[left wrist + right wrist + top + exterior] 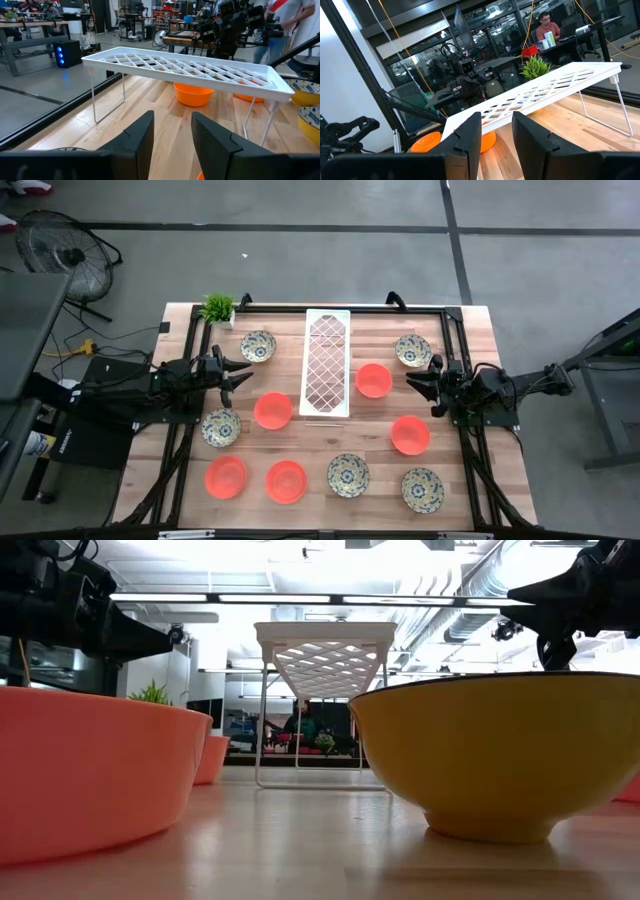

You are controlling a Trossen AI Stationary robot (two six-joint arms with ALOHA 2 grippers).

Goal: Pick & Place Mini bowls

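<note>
orange bowls [273,410]: 5 | patterned bowls [347,475]: 5 | white rack [327,362]: 1 | left gripper [238,372]: fingers apart, empty | right gripper [418,381]: fingers apart, empty

Left arm: reaches in from the table's left side, held level above the surface, its wrist pointing toward the middle.
Left gripper [240,371]: fingers [142,140] parted with a clear gap between them, holding nothing.
Right arm: comes in from the table's right side, mirroring the other, also raised off the surface.
Right gripper [415,383]: fingers [470,137] apart, nothing between them, aimed toward the centre.
</note>
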